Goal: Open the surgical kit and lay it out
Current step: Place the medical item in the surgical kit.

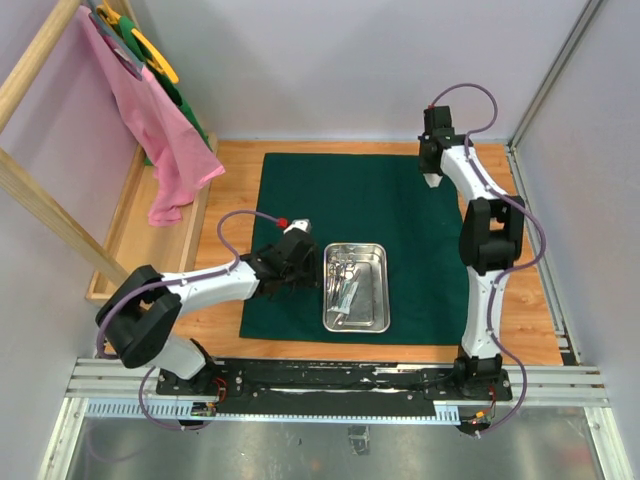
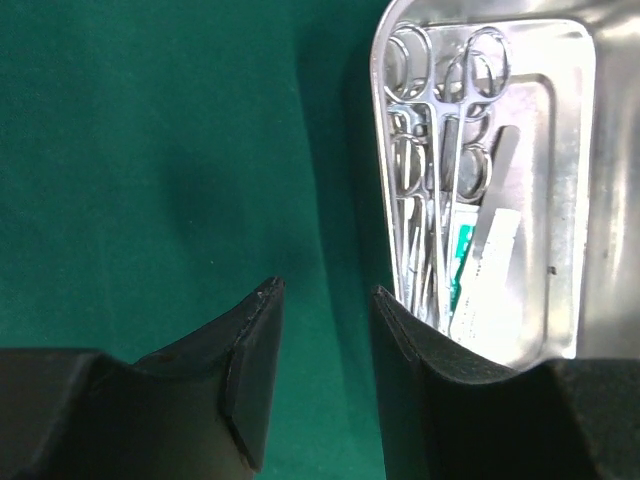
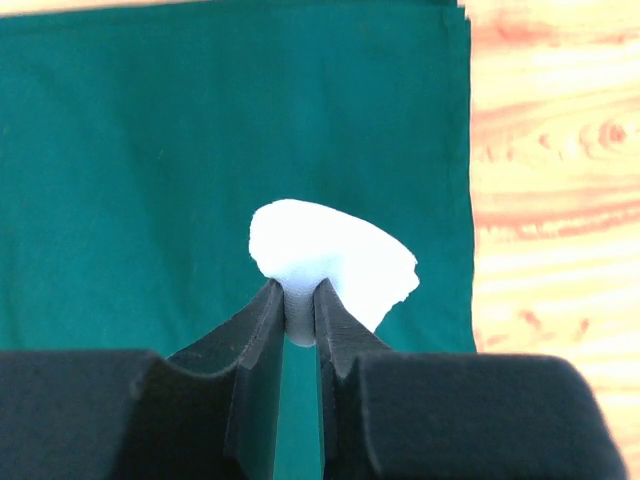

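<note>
The dark green cloth wrap (image 1: 400,210) lies spread flat on the wooden table. The shiny steel tray (image 1: 380,300) sits on its near middle and holds steel forceps (image 2: 430,130) and a small white packet (image 2: 490,280). My left gripper (image 2: 325,300) is open and empty, low over the cloth just left of the tray (image 2: 575,200). My right gripper (image 3: 298,295) is shut on the white gauze wad (image 3: 335,255) and holds it above the cloth's far right corner (image 1: 432,180).
A wooden rack (image 1: 60,160) with pink and green cloths (image 1: 165,130) stands at the left. Bare wood table (image 3: 550,200) shows right of the cloth. A metal rail (image 1: 340,385) runs along the near edge.
</note>
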### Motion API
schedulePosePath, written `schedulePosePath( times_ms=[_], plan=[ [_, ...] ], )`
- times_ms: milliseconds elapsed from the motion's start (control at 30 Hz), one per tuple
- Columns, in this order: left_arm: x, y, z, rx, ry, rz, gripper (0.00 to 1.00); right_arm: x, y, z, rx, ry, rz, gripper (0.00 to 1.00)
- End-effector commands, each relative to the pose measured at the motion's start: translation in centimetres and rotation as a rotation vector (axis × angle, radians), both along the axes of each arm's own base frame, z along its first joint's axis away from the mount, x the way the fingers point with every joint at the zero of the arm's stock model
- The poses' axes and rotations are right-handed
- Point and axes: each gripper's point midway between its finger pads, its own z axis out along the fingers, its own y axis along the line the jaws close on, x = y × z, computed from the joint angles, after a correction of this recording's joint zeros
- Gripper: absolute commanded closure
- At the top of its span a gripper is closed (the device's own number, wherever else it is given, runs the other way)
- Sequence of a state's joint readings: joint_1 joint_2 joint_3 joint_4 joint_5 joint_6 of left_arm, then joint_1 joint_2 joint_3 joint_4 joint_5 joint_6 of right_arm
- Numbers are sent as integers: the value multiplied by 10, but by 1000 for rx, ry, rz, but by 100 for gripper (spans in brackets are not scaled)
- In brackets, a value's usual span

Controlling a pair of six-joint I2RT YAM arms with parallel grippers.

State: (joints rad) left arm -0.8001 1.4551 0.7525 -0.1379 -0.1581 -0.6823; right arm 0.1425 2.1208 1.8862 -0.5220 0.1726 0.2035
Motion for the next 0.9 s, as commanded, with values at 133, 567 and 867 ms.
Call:
schedulePosePath(
  times_ms=[133,567,867],
  plan=[
    [10,-5,-12,1,18,-33,56,55,-37,-32,40,-6,-184,99],
    [18,-3,-24,-22,52,-29,56,75,-49,-89,124,28,-277,58],
    [21,-4,-26,-19,58,-29,56,77,-43,-79,152,-1,-217,29]
  ],
)
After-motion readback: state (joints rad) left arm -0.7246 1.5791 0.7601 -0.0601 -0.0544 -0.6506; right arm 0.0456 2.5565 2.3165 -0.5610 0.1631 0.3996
